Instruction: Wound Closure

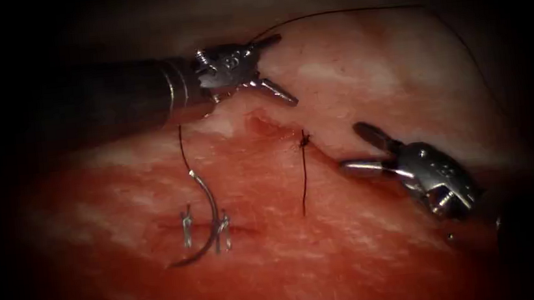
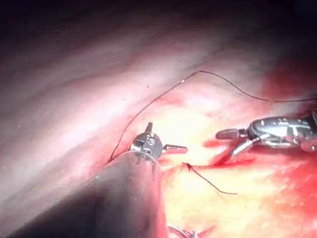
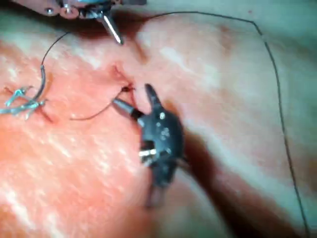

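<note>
The glistening red and pale slab of pork-belly tissue (image 1: 355, 252) carries a short cut (image 1: 278, 128) running from the centre of the endoscope frame toward the right.

The left arm's steel needle-driver tool (image 1: 270, 64) enters from the upper left of the frame and hovers above the cut's left end, jaws spread wide and holding nothing; the dark thread (image 1: 345, 11) passes close by its upper jaw, though I cannot tell if it touches. The right arm's steel needle-driver tool (image 1: 362, 150) sits at centre right, beside the cut's right end, jaws also wide and empty.

The thread arcs across the upper frame and down the right.

The curved steel needle (image 1: 205, 221) lies free on the tissue at lower left, left of the cut, its long axis roughly vertical, beside small blue-grey knotted stitches. It lies below the left tool, which is nearer.

A knotted stitch (image 1: 304, 140) with a short dark tail (image 1: 304, 179) sits on the cut.
</note>
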Controlling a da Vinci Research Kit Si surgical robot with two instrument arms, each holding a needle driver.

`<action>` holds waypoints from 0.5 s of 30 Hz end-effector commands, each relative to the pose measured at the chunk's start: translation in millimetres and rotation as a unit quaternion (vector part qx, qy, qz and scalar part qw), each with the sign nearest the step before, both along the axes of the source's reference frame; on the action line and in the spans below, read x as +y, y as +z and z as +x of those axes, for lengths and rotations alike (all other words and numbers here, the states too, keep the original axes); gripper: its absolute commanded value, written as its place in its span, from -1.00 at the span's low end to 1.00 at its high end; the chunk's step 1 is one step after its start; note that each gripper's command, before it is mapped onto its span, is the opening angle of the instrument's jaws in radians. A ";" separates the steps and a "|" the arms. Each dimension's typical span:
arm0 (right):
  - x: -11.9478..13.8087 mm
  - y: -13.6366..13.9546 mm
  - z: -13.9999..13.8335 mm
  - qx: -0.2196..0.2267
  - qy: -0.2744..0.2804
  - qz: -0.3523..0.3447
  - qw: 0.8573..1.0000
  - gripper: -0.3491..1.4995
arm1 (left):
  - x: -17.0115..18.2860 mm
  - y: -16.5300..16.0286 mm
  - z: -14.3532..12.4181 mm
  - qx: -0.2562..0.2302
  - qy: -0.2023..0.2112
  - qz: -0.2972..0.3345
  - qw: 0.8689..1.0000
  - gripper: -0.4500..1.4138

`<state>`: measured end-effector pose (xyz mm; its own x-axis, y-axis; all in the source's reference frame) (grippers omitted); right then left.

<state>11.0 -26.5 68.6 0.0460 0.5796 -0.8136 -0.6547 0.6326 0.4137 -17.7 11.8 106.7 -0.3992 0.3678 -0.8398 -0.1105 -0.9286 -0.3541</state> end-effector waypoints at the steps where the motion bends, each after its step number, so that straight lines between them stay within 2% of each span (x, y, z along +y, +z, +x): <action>1: 0.2 0.4 0.2 0.001 0.000 -0.002 1.000 0.89 | -0.1 0.6 -0.6 0.000 0.000 -0.001 1.000 0.35; 4: 0.6 -1.8 -0.9 0.004 -0.002 -0.019 1.000 0.91 | -4.9 -0.6 -1.6 -0.015 0.023 -0.029 0.999 0.33; 7: 0.9 -2.4 -1.0 0.002 -0.006 -0.016 1.000 0.85 | -8.4 -1.1 -2.0 -0.022 0.044 -0.041 0.998 0.33; 8: 0.9 -2.3 -0.9 0.001 -0.006 -0.016 1.000 0.85 | -9.9 -1.3 -2.1 -0.021 0.063 -0.043 0.997 0.31; 15: 0.8 -1.3 -0.7 -0.004 -0.010 -0.015 1.000 0.83 | -13.0 -1.3 -2.0 -0.007 0.109 -0.052 0.993 0.24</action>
<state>9.6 -25.6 66.5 0.0658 0.5537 -0.8301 -0.6464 0.6574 0.3873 -19.2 -1.0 104.7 -0.4512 0.1810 -0.8739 0.1045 -0.9618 -0.2531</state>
